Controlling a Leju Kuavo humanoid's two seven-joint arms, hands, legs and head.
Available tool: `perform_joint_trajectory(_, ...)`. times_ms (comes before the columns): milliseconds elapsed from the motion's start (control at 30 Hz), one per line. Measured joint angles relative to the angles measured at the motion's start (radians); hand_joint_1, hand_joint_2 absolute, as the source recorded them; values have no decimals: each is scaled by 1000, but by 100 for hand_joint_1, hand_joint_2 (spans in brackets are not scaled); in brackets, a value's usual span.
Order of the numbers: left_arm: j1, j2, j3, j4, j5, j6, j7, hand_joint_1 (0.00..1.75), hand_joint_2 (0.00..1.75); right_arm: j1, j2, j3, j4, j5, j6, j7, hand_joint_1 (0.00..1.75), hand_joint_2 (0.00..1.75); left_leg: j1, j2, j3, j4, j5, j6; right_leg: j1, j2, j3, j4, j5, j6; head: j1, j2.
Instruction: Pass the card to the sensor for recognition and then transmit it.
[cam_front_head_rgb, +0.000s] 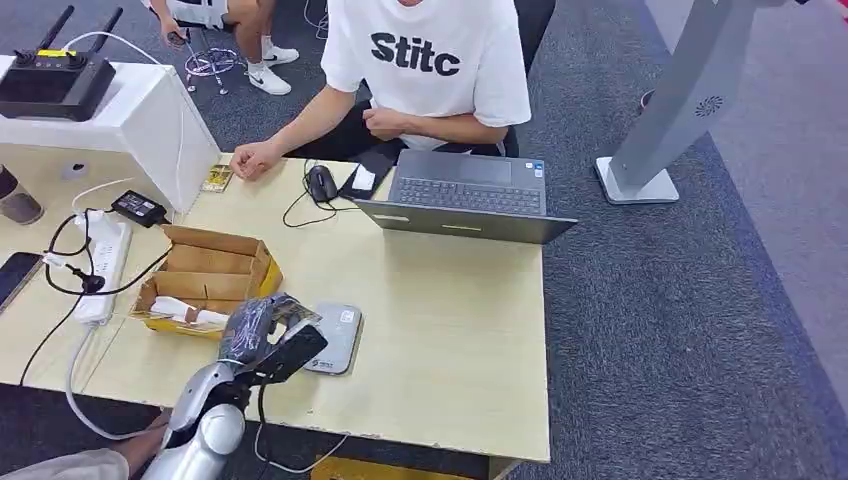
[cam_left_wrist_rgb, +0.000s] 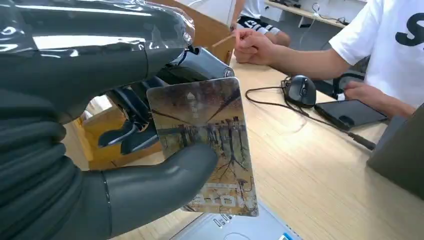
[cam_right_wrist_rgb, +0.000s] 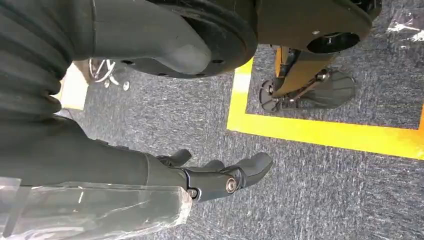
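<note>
The left hand (cam_front_head_rgb: 262, 332) is pinching the picture-printed card (cam_left_wrist_rgb: 207, 145) between thumb and fingers, holding it upright just above the grey card sensor (cam_front_head_rgb: 336, 338) lying near the front edge of the table (cam_front_head_rgb: 450, 330), right of the open cardboard box (cam_front_head_rgb: 207, 278). The right hand (cam_right_wrist_rgb: 220, 175) is hanging over the grey carpet, fingers loosely apart and gripping nothing. Across the table, a person's hand (cam_front_head_rgb: 256, 158) is resting beside a laptop (cam_front_head_rgb: 465, 195).

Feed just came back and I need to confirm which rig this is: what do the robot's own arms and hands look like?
Silver metal arm with rounded joint housings and a black cable hanging below it. The left hand is dark grey, with a grey ribbed wrist cover, a thick grey thumb, darker fingers and clear plastic wrap. The right hand matches it, with exposed finger screws.
</note>
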Motion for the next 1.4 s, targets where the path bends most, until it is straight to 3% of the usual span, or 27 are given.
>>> perform_joint_trajectory(900, -51, -64, 0, 209, -32, 117, -14, 175, 175, -6, 0, 29, 0, 15, 0, 4, 0, 175, 0, 0, 0, 0, 0, 0, 0, 0, 0, 0, 0, 0, 0, 0)
perform_joint_trajectory(1200, -51, -54, 11, 205, -39, 119, -28, 175, 175, -5, 0, 30, 0, 5, -1, 2, 0, 175, 0, 0, 0, 0, 0, 0, 0, 0, 0, 0, 0, 0, 0, 0)
perform_joint_trajectory(1400, -54, 2, 20, 77, -20, 77, -31, 175, 175, -1, 0, 30, 0, -14, -2, -9, 0, 175, 0, 0, 0, 0, 0, 0, 0, 0, 0, 0, 0, 0, 0, 0)
